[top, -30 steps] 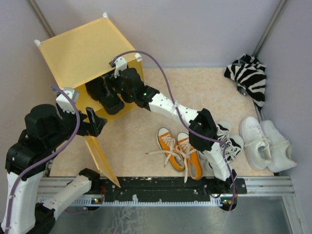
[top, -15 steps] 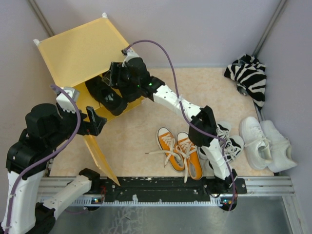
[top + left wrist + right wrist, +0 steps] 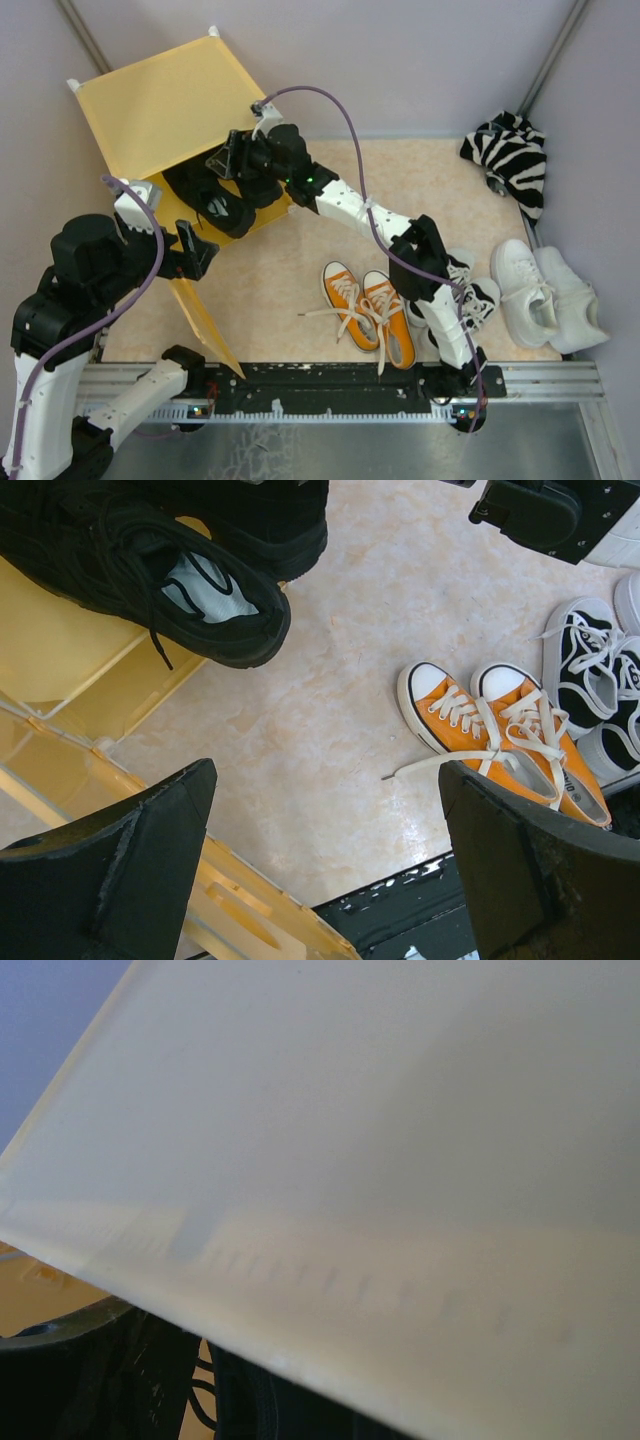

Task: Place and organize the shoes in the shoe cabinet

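I've got the shoe cabinet (image 3: 150, 105) in the far-left corner of the bench (image 3: 290, 255), sitting skewed. Its door panel (image 3: 205, 320) is swung open and runs down toward the near edge. The chunky black pair (image 3: 210, 200) sits in the cabinet's mouth, heels poking past the front lip. On the L wrist cam one black shoe shows a pale insole and rests on a yellow cabinet panel, heel overhanging the bench. Can't tell which level it's on.

R gripper (image 3: 232, 160) is up at the cabinet's front top edge, directly over the black pair, w/ the arm stretched diagonally across the bench. R wrist cam is nearly all pale yellow panel, plus a sliver of black shoe and lace at bottom left. Those jaws are parted, not closed on anything.

L gripper (image 3: 195, 250) hangs just beside the door's upper end, near the black heels. Its jaws are spread wide w/ nothing between the fingers (image 3: 120, 870), bench and door panel below.

Orange sneakers (image 3: 368, 312) lie side by side mid-bench, toes pointing away from the arm bases, one white lace trailing left. Black-and-white sneakers (image 3: 468, 290) are just to their right, partly under the R arm. White sneakers (image 3: 545, 295) are further right by the wall. Zebra cloth (image 3: 510, 155) is bunched in the far-right corner.
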